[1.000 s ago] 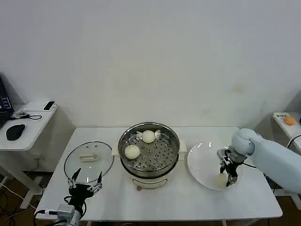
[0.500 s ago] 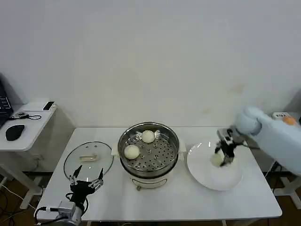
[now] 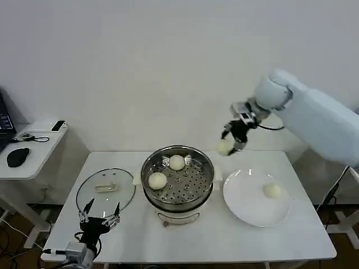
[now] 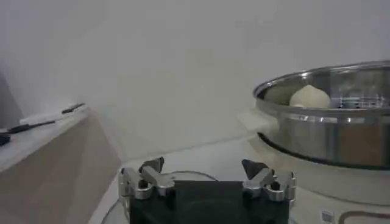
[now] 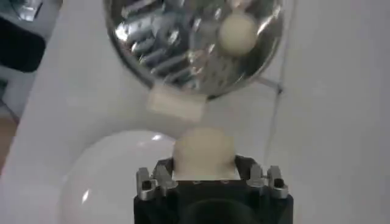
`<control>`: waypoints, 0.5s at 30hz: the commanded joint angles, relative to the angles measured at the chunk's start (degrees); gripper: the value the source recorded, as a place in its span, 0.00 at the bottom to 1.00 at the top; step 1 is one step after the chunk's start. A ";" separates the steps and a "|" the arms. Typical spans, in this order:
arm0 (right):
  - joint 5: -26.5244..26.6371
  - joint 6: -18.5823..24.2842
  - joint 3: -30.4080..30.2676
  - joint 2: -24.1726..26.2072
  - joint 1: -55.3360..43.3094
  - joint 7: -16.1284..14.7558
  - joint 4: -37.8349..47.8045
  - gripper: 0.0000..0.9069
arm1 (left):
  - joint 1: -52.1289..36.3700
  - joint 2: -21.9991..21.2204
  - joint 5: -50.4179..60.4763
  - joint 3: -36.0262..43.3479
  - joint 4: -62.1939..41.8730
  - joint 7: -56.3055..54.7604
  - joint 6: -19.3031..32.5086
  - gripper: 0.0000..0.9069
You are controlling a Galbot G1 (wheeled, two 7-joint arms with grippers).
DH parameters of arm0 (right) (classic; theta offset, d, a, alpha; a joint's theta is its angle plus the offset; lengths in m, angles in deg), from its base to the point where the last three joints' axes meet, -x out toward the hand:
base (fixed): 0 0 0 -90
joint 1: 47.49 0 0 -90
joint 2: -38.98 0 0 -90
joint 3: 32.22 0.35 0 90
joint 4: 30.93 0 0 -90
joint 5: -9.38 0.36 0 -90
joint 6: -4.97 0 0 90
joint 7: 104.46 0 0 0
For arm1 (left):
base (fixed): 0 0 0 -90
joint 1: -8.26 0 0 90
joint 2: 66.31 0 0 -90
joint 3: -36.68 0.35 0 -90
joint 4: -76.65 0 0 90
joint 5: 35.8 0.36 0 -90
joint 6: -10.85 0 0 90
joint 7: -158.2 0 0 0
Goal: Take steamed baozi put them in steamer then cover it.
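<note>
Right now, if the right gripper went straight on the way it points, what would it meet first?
Probably the steamer: the right gripper, shut on a baozi, points down at its near rim, though depth is unclear and it might meet the table beside it.

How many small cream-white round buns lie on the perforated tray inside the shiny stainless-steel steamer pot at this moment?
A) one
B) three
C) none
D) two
D: two small cream-white round buns sit on the perforated tray of the shiny stainless-steel steamer pot; a third is held in the right gripper above the pot's right rim, and a fourth lies on the flat white plate.
</note>
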 commanded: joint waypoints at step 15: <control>-12.35 31.69 -4.64 -11.07 6.28 -0.59 -6.50 0.78 | 2.26 -3.23 1.35 -0.93 2.58 -0.79 0.70 1.00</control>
